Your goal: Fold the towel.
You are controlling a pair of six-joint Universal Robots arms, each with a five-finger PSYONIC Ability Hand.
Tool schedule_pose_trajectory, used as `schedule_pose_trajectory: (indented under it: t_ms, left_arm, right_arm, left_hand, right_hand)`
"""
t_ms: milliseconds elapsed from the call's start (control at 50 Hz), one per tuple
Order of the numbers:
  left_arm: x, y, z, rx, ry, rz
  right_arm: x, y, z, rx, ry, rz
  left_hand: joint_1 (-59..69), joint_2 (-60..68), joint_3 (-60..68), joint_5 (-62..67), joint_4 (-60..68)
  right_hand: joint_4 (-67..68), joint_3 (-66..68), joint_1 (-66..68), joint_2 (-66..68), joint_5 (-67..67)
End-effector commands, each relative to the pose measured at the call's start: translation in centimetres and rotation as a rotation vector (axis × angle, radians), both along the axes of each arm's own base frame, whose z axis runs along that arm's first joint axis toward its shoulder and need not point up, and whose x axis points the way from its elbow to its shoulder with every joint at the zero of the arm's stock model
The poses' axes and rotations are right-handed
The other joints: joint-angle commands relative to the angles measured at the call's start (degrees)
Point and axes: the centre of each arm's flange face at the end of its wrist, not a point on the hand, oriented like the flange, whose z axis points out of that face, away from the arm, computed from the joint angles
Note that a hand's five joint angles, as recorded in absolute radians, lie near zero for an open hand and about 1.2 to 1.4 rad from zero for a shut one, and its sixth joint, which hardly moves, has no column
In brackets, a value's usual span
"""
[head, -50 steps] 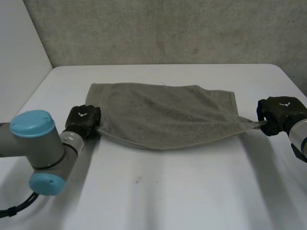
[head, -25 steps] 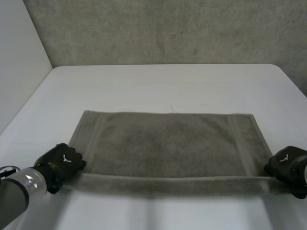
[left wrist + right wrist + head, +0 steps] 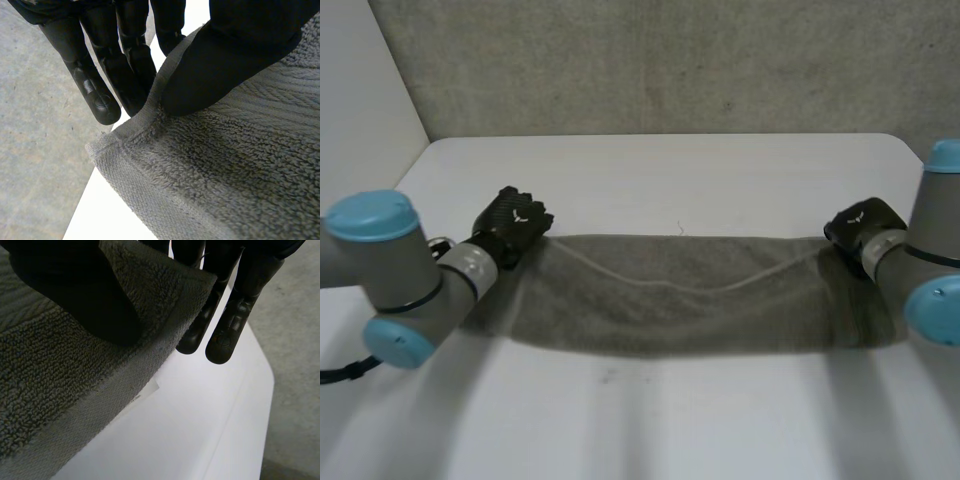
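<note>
Both hands have travelled from the near side of the towel [image 3: 680, 300] to its far side within the last 0.5 s, carrying the near hem over the cloth. What lay as 1 flat rectangle is now a narrower band of 2 layers.

Head view: the left hand [image 3: 515, 222] is at the far left corner of the band and the right hand [image 3: 860, 225] at the far right corner. The towel lies across the middle of the white table [image 3: 650, 420]. The carried hem sags between the hands and does not yet lie flush with the far edge.

Left wrist view: the thumb [image 3: 235, 55] clamps the hemmed corner against the fingers [image 3: 100, 85], so this hand is closed on the towel. The cloth is grey looped terry, thick and soft, bordered by a flat woven hem.

Right wrist view: the same pinch applies, thumb on top and fingers beneath the corner, with the table below.

Status: fold 1 is judged nearly complete. Remaining steps: lower the corners, align the edges, release, then make any further fold
</note>
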Motion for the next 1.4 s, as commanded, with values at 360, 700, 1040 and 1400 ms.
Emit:
schedule_pose_trajectory:
  t_ms: [360, 700, 1040, 1400]
  left_arm:
    - [-1.7, -6.0, -2.3, -0.08, 0.014, 0.071]
    - [-1.4, -6.2, -2.2, -0.087, 0.025, 0.101]
    - [0.0, -2.4, 6.8, 0.022, 0.432, 0.15]
    - [2.6, 6.5, 5.1, 0.363, 0.697, 0.236]
  right_arm:
    - [1.6, -6.0, -2.3, -0.216, -0.025, -0.029]
    - [1.6, -6.2, -3.0, -0.223, -0.034, -0.038]
    - [-0.2, -2.2, 8.2, -0.345, -0.447, -0.024]
    - [-3.8, 4.4, -0.2, 0.117, -0.386, -0.037]
  left_hand:
    - [10.7, 10.3, 10.3, 10.5, 10.2]
    - [-17.9, -18.4, -18.3, -18.1, -18.4]
    - [-59.3, -59.7, -59.6, -59.4, -59.7]
    - [-59.3, -59.7, -59.7, -59.5, -59.8]
  right_hand:
    - [11.4, 11.9, 24.0, 12.4, 13.2]
    - [-36.1, -35.6, -23.4, -35.1, -34.3]
    - [-58.6, -58.1, -46.0, -57.6, -56.8]
    - [-34.6, -34.2, -22.0, -33.6, -32.9]
